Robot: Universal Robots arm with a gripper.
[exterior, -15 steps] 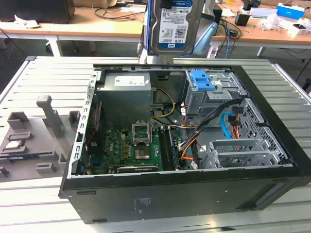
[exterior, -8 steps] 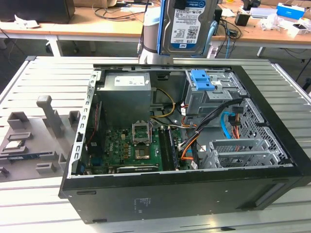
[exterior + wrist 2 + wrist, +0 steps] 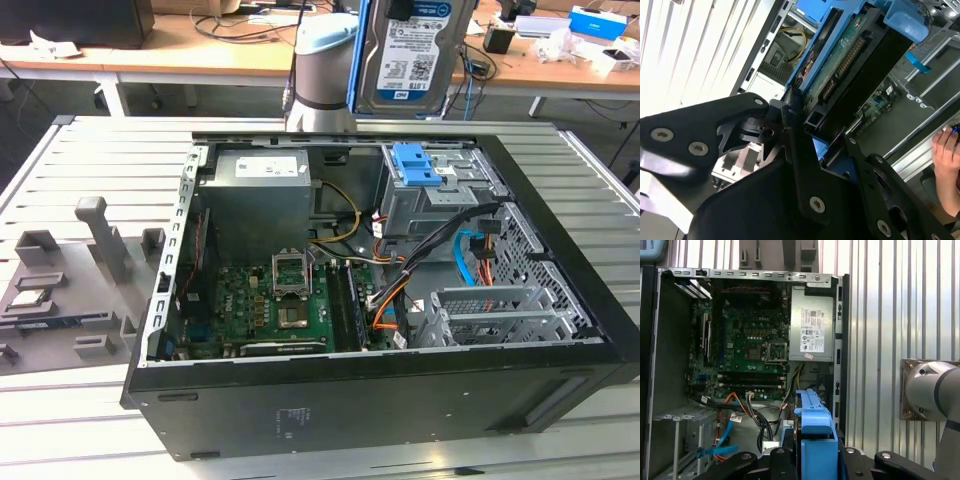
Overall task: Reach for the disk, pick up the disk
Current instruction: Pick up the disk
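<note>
Pincer [image 3: 817, 125]: clamped on the disk, black fingers [image 3: 796, 150] pressed against its two opposite edges.
Disk [image 3: 415, 55]: held upright in the air at twelve o'clock of the exterior view, label face toward that camera, blue rail down the edge on the exterior view's left; green circuit-board side and connector row shown in the second wrist view.
Arm joint [image 3: 325, 60]: grey and pale blue, just beside the disk at its nine o'clock.
Blue plastic bracket [image 3: 415, 165]: on top of the metal drive cage, at one o'clock inside the case, below the disk and apart from it.
Computer case [image 3: 400, 400]: black, lying on its side with the panel off, under the raised disk.
Power supply [image 3: 260, 190]: grey box at eleven o'clock inside the case.
Motherboard [image 3: 265, 300]: green, at seven o'clock inside the case, bare processor socket near its middle.
Cables [image 3: 385, 300]: orange and black bundle between the motherboard and the cages.
Second cage [image 3: 490, 310]: perforated metal, at four o'clock inside the case.
Table [image 3: 90, 150]: slatted light metal, bearing the case.
Grey fixtures [image 3: 100, 240]: on the table at nine o'clock of the case.
Person's hand [image 3: 945, 155]: in the second wrist view, beyond the case wall, well apart from the pincer.
</note>
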